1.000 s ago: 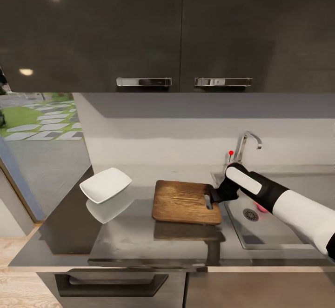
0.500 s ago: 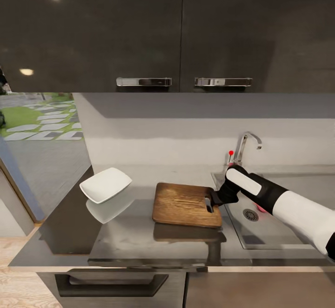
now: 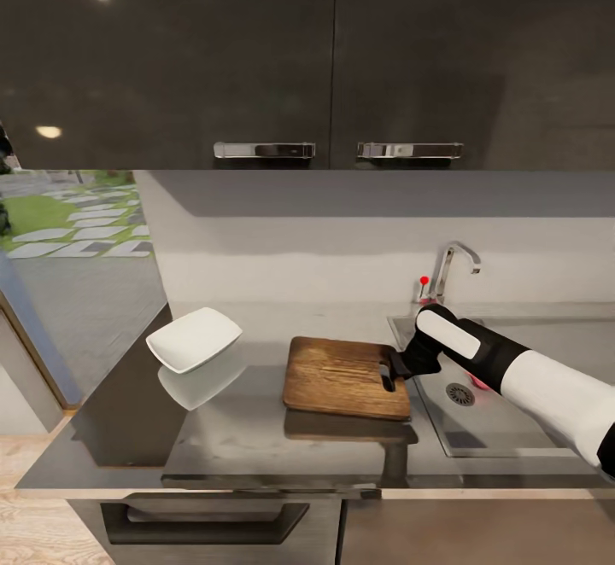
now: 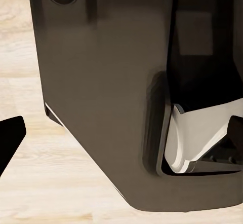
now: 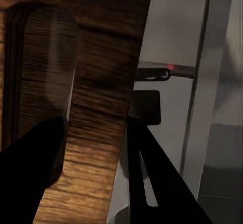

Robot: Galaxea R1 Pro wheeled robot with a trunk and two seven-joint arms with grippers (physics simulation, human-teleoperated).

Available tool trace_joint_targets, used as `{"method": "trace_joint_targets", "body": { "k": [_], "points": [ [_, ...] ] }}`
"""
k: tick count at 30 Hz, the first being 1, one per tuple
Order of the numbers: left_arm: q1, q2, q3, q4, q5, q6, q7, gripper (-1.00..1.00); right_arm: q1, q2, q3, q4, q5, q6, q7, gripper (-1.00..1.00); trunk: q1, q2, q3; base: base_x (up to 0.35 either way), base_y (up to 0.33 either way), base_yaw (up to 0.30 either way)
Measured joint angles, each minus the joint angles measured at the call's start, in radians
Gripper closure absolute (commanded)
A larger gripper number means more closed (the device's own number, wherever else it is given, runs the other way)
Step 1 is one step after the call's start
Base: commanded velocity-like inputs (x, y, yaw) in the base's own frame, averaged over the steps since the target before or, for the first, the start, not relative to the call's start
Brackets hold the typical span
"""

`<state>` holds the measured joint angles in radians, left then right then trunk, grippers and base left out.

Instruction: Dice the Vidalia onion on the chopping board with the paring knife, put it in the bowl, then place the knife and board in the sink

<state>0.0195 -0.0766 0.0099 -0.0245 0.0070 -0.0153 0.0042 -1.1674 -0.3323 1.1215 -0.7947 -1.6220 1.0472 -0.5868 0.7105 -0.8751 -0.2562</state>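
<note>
The brown wooden chopping board (image 3: 342, 375) lies over the grey countertop (image 3: 256, 450), its slotted end at the left rim of the sink (image 3: 512, 433). My right gripper (image 3: 395, 367) is shut on that end. In the right wrist view one finger (image 5: 35, 173) sits in the handle slot and the other hugs the outer edge of the board (image 5: 101, 57). The white bowl (image 3: 194, 339) stands at the left of the board. A small reddish thing (image 3: 480, 383) shows in the basin behind my forearm; I cannot tell what it is. The onion and the paring knife are hidden.
A chrome tap (image 3: 450, 265) with a red knob rises behind the sink, and the drain (image 3: 459, 393) lies under my wrist. Dark wall cabinets (image 3: 333, 61) hang overhead. In the left wrist view a dark cabinet body (image 4: 111, 82) stands over light wood floor (image 4: 50, 183).
The chopping board has shifted a little to the right, toward the sink, together with my right gripper holding it. The bowl has not moved.
</note>
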Motion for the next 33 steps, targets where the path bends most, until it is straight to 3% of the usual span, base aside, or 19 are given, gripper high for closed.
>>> {"method": "trace_joint_targets", "body": {
  "k": [33],
  "points": [
    [0.000,0.000,0.000,0.000,0.000,0.000,-0.001,-1.00,0.000,0.000,0.001,0.008,0.001,0.000,-0.001,1.00,0.000,0.000,-0.007,0.010,-0.030,0.001]
  ]
}}
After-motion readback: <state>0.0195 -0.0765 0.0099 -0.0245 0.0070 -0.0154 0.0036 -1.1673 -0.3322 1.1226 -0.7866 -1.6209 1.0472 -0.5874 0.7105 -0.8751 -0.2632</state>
